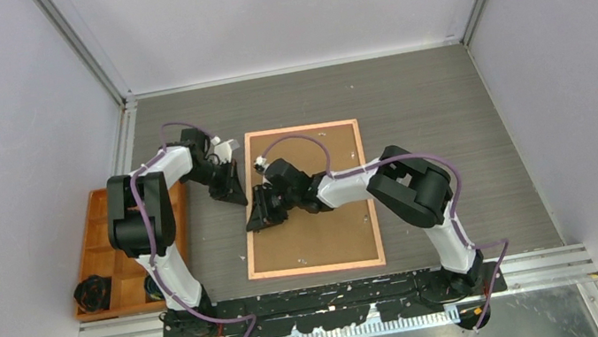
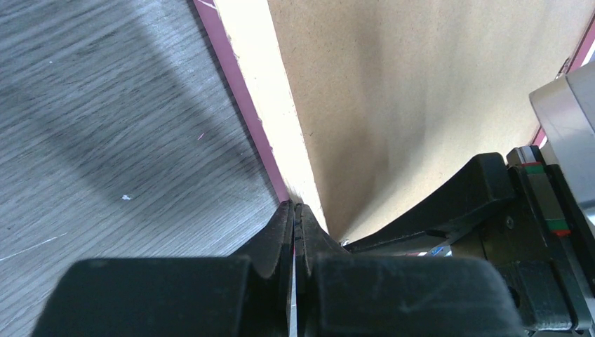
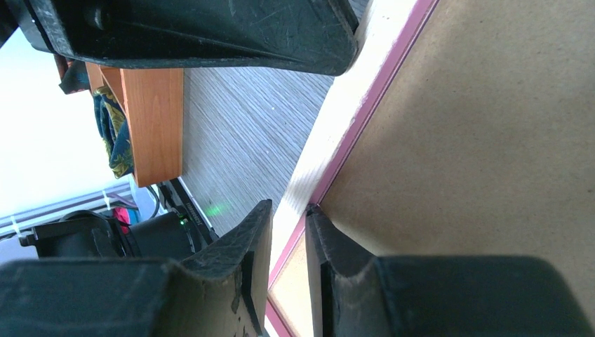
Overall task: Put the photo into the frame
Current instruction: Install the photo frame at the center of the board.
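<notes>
Two black fingers of your right gripper (image 3: 288,217) stand a narrow gap apart, straddling the left rail of the large thin-bordered rectangular picture frame (image 3: 337,119). One fingertip sits on the outer side of the pale wood rim. The other sits at the pink inner lip, where the brown fibreboard backing board (image 3: 491,140) begins. You cannot tell from these views whether the fingers pinch the rail or only bracket it.

Your left gripper (image 2: 295,210) is pressed fully closed with nothing between its fingers. Its tip is down at the pink outer edge of the same rail, but whether it touches is unclear. In the overhead view it sits just up and left of the right gripper, left of centre.

The frame lies flat with its wood-brown back up, in the middle of the grey wood-grain table (image 1: 409,89). Its long sides run from top to bottom of the overhead view, and the backing board fills its opening.

At the left of that view an orange wooden compartment tray (image 1: 98,225) lies well apart from the frame, partly hidden under your left arm.
</notes>
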